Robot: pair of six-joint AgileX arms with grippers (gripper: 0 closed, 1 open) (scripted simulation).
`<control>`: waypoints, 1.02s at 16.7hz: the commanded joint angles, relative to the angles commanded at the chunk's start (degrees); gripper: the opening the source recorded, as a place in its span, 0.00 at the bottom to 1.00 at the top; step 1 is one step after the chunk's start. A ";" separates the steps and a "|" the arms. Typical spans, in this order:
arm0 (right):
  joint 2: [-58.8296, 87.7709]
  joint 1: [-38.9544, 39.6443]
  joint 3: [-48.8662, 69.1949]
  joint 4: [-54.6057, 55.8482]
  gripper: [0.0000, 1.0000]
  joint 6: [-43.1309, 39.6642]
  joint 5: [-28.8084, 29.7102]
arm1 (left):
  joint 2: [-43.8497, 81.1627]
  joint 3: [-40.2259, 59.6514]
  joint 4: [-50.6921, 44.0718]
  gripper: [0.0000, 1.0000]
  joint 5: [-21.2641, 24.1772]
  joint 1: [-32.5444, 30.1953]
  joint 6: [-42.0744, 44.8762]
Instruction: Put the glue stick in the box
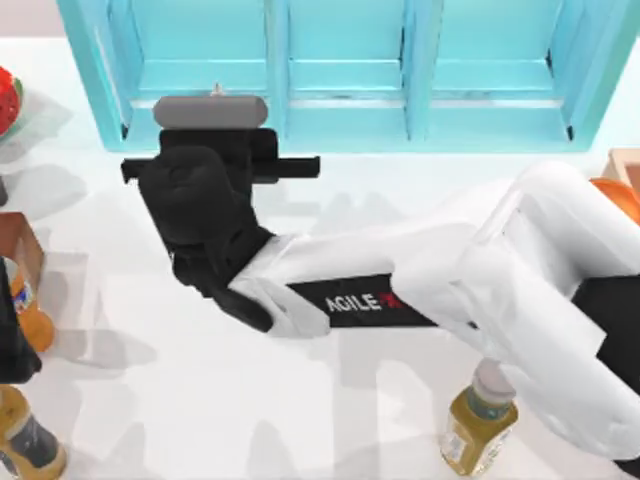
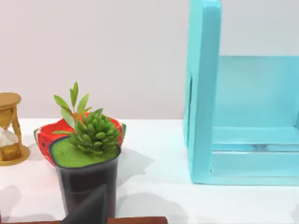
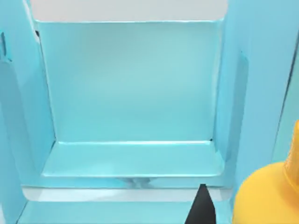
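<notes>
Right arm (image 1: 500,270): glossy white rounded shell links, black band along the forearm with white "AGILE" lettering and a red mark after it. Wrist section and gripper body (image 1: 200,215) matte black, blocky, with a grey rounded bar on top and a thin black bar sticking out sideways. Black pointed fingertip (image 3: 201,207) in right wrist view.

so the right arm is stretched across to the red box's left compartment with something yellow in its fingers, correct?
Not quite: the box is light blue, not red, as the top view shows. The rest holds: the right gripper reaches across the table to the box's left compartment, and the right wrist view shows the yellow glue stick beside a dark finger, facing that open compartment.
</notes>
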 joint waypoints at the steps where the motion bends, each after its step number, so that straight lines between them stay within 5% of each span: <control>1: -0.78 -0.70 -0.68 1.36 0.00 0.16 -1.59 | 0.00 0.00 0.00 1.00 0.00 0.00 0.00; 7: -9.35 -11.77 -9.90 19.48 0.00 1.97 -23.57 | 0.00 0.00 0.00 1.00 0.00 0.00 0.00; 17: -23.23 -49.39 -33.87 58.73 0.00 8.57 -84.26 | 0.00 0.00 0.00 1.00 0.00 0.00 0.00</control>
